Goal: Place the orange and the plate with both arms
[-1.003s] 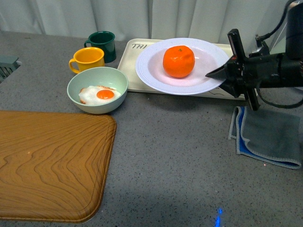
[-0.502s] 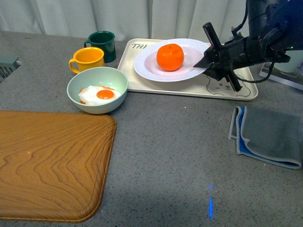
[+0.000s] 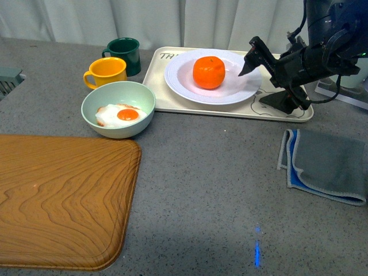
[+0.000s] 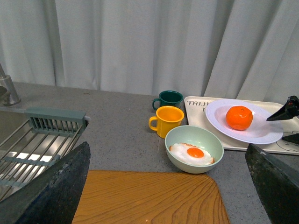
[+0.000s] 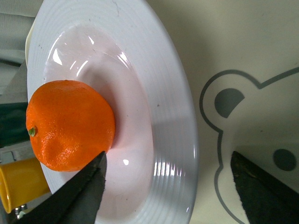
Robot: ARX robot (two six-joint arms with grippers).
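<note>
- Orange (image 3: 209, 72) is sitting roughly centred in the well of the plate (image 3: 179, 80). The plate is resting on the cream tray (image 3: 164, 99) at about 1 o'clock on the counter.
- Right gripper (image 3: 251, 89) is hanging at the plate's 3 o'clock rim with its jaws spread wide, pinching nothing. In the wrist view the rim is lying between the fingers (image 5: 88, 196) without touching either.
- Left gripper (image 4: 167, 154) is hovering well apart from the tray, out of the front view. It is also gaping and empty.
- Risk 1: the lower right finger is sitting low on the tray, just beside the rim. Lifting it straight up instead of drawing out toward 3 o'clock is likely hooking the rim and tipping the plate.
- Risk 2: the orange is lying loose and round. Any tilt or nudge is probably sending it rolling toward the 9 o'clock rim and maybe over it.
- Risk 3: the plate is looking glazed and smooth, so a side bump is likely sliding it across the tray.
- Surface: speckled grey countertop (image 3: 213, 190) with a wooden board (image 3: 63, 201) at 7 o'clock and a grey cloth (image 3: 328, 167) at 4 o'clock. A pale green bowl (image 3: 118, 109) holding a fried egg is at 10 o'clock, with a yellow mug (image 3: 106, 72) and a green mug (image 3: 125, 54) at 11 o'clock.
- Room: a pale curtain (image 3: 172, 20) is hanging along 12 o'clock. A sink rack (image 4: 46, 130) is showing off toward 9 o'clock.
</note>
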